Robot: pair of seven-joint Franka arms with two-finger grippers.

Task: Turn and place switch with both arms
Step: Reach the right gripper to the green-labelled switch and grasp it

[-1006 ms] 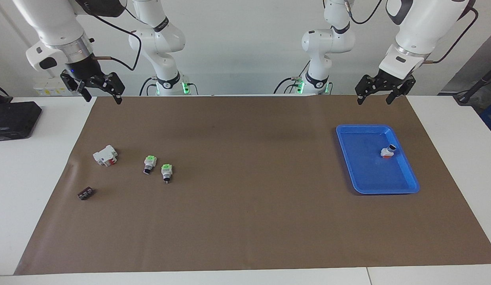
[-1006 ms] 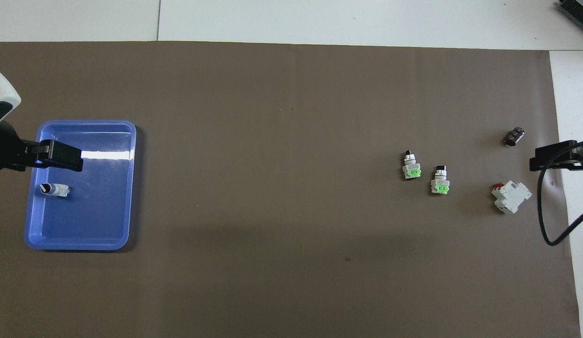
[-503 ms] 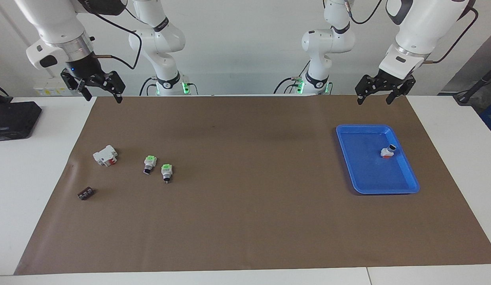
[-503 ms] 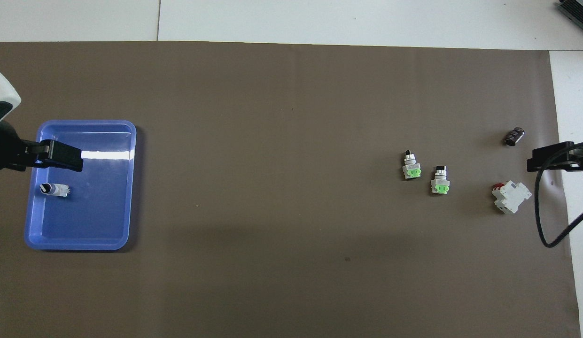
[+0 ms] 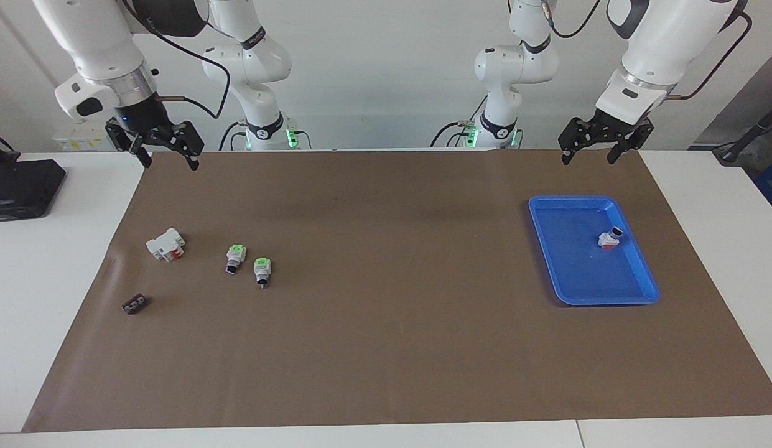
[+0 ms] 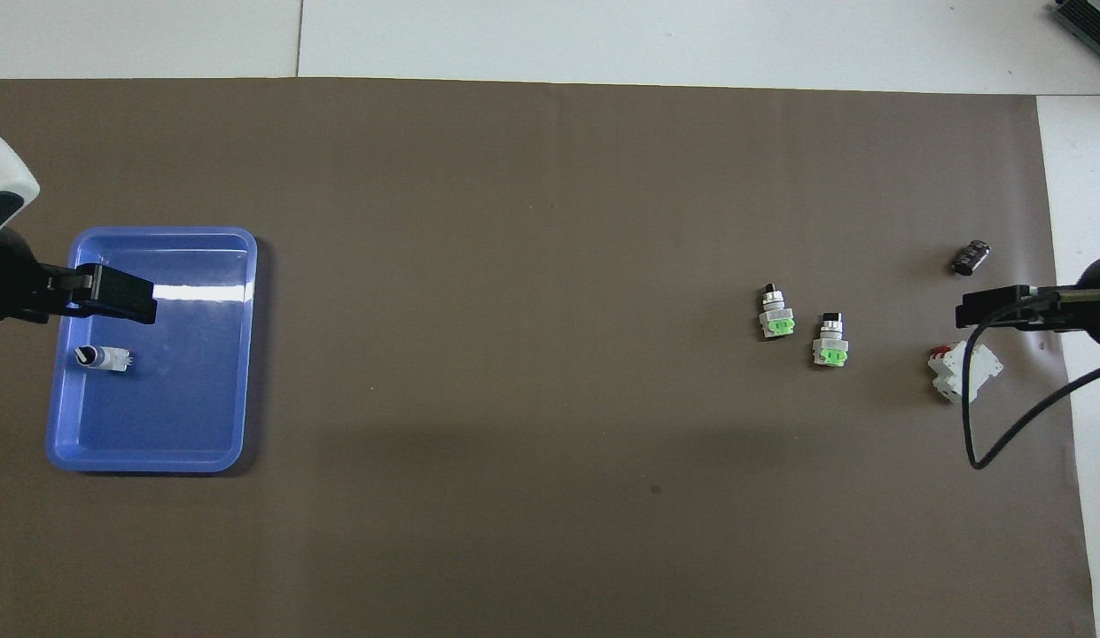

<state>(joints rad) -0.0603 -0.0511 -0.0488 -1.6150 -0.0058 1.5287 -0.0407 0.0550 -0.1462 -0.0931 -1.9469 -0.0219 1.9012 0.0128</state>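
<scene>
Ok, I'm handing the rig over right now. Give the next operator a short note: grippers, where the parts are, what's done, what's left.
Right gripper: open, empty, up in the air at the right arm's end of the brown mat.
Left gripper: open, empty, hanging at the mat's edge by the blue tray; this arm waits.
Two green-ended switches lie side by side on the mat, untouched, beside the white block with a red part. A small dark part lies farther from the robots.
Done: a red-ended switch lies in the tray.
Left: pick up a green switch, turn it, place it, probably in the tray.
</scene>
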